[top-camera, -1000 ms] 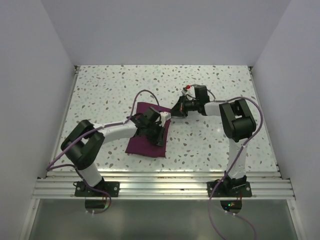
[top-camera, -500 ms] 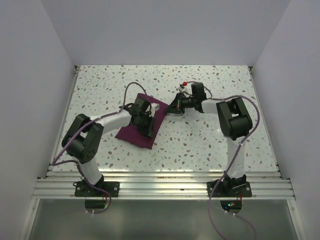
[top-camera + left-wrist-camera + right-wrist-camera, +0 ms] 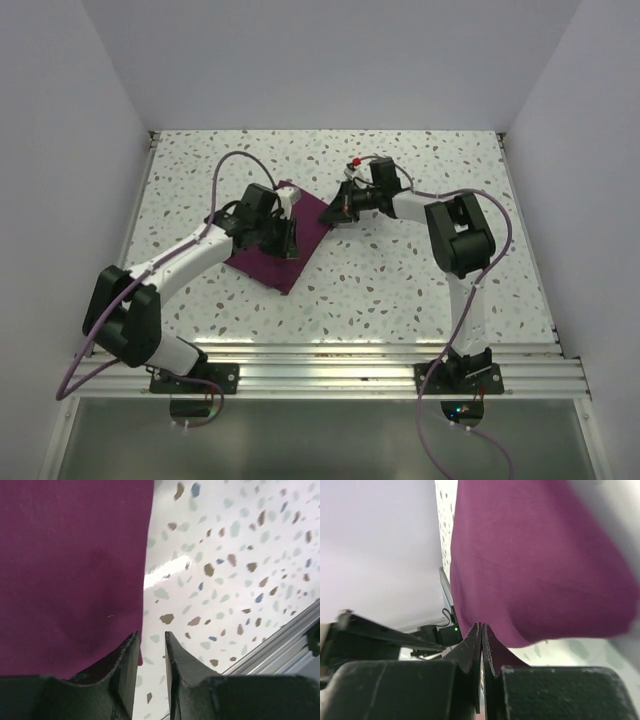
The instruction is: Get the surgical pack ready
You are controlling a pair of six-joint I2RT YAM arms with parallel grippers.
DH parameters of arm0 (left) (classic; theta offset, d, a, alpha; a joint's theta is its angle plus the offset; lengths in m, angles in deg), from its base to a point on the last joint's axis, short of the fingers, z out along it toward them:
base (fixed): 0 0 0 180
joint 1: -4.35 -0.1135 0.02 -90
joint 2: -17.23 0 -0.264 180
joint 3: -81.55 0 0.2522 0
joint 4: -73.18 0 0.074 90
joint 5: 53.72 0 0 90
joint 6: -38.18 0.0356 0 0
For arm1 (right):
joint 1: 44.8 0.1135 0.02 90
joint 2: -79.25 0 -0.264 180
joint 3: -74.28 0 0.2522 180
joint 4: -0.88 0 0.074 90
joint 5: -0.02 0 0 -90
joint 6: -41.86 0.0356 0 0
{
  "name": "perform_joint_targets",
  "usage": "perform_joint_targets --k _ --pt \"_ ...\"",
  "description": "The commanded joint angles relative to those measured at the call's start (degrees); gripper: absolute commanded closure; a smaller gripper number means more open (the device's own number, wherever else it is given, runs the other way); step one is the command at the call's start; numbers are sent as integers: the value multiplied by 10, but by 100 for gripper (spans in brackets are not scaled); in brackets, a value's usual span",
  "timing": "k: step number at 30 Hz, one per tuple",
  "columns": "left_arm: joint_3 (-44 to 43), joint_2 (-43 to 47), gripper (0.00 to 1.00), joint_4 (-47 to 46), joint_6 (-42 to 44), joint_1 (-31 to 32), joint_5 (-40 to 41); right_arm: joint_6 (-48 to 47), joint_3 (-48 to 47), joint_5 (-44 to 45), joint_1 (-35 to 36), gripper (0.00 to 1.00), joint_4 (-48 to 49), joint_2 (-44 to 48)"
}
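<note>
The maroon cloth (image 3: 268, 258) lies folded flat on the speckled table, left of centre. My left gripper (image 3: 288, 240) hovers over its right edge. In the left wrist view the jaws (image 3: 151, 636) stand narrowly apart with bare table between them, and the left finger overlaps the cloth (image 3: 70, 570) edge. My right gripper (image 3: 338, 205) is at the cloth's far right corner. In the right wrist view its fingers (image 3: 481, 626) are pressed together at the cloth (image 3: 535, 565) edge, which bulges up there. The metal tray, scissors and gauze are out of view.
A metal rail (image 3: 320, 365) runs along the table's near edge and also shows in the left wrist view (image 3: 280, 645). White walls (image 3: 110, 110) close the table on the left, back and right. Purple cables loop off both arms.
Both arms have reached farther from their bases. The cloth has slid away from the near edge and to the left, turning with them. The right gripper stayed at its far right corner.
</note>
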Motion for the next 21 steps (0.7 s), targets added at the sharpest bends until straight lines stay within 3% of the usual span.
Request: perform_joint_targets --k 1,8,14,21 --pt "6 27 69 -32 -34 -4 -15 -11 -32 4 26 100 -23 22" --pt "-6 30 69 -38 -45 -4 15 6 -56 0 30 100 -19 -12" --pt "-57 62 66 -14 -74 -25 48 -20 -16 5 29 100 -27 -34" --pt "-107 119 61 -18 -116 -36 63 -87 -7 29 24 100 -110 37"
